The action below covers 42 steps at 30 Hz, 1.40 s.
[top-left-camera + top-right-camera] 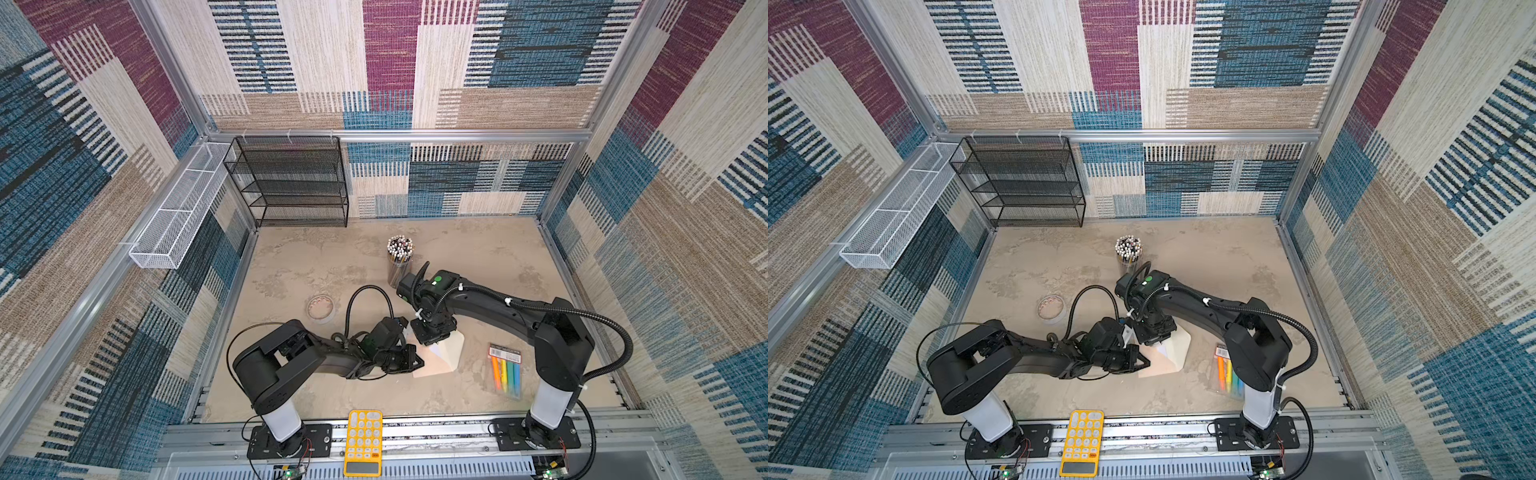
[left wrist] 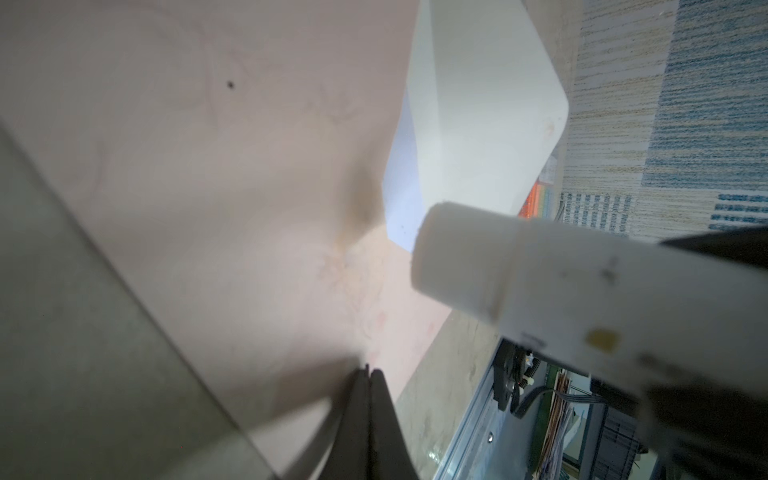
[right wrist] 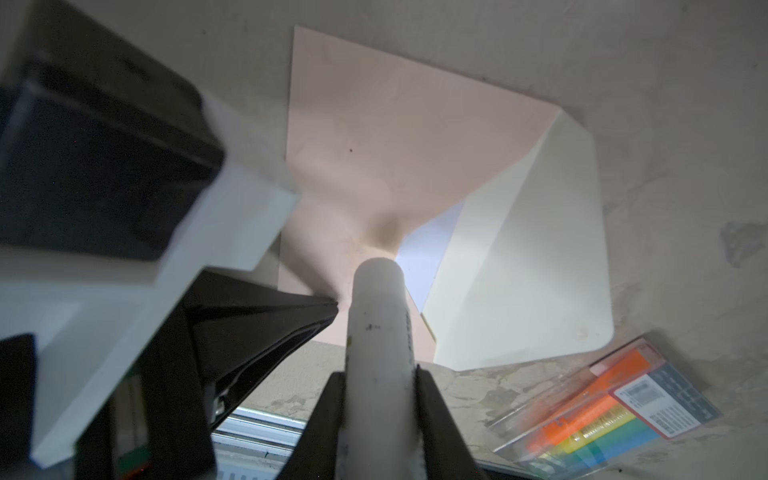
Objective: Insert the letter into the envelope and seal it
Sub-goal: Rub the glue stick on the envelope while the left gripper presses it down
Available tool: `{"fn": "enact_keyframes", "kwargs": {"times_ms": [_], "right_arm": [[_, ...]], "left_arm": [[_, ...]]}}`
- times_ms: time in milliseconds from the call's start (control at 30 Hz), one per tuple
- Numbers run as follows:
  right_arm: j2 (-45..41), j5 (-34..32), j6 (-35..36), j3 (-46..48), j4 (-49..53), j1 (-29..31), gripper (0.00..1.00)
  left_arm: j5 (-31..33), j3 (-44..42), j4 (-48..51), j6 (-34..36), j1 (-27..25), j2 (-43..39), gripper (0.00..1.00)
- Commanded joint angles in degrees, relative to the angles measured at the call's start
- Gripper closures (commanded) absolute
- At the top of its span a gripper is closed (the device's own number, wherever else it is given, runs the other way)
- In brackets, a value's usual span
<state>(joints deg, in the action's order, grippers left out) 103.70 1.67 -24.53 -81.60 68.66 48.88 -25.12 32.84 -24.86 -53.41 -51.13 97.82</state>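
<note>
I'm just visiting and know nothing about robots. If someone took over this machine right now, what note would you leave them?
Left pincer: shut, tips at the edge of the envelope; pressing or pinching, I cannot tell.
Right pincer: shut on a white stick, its tip at the envelope's mouth.
Letter: inside the envelope, only a sliver showing.
Flap: open, cream side up.
Done: letter is in.
Left: close the flap and seal it.

You get only a sliver of the letter [image 3: 426, 253], just past the white stick [image 3: 376, 316] in the right hand [image 3: 379, 374]; the rest is hidden inside the envelope [image 3: 374, 137].
</note>
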Motion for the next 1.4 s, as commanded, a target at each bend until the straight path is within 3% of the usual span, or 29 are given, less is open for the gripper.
{"fn": "enact_keyframes", "kwargs": {"times_ms": [0, 1367], "right_arm": [[0.25, 1.86, 0.69, 0.13, -1.25, 0.16, 1.00], [9.28, -4.44, 1.36, -3.54, -2.66, -1.98, 1.00]], "left_arm": [[2.30, -0.41, 9.39, 0.88, 0.02, 0.31, 1.00], [1.16, -1.29, 7.90, 1.20, 0.50, 1.54, 1.00]]}}
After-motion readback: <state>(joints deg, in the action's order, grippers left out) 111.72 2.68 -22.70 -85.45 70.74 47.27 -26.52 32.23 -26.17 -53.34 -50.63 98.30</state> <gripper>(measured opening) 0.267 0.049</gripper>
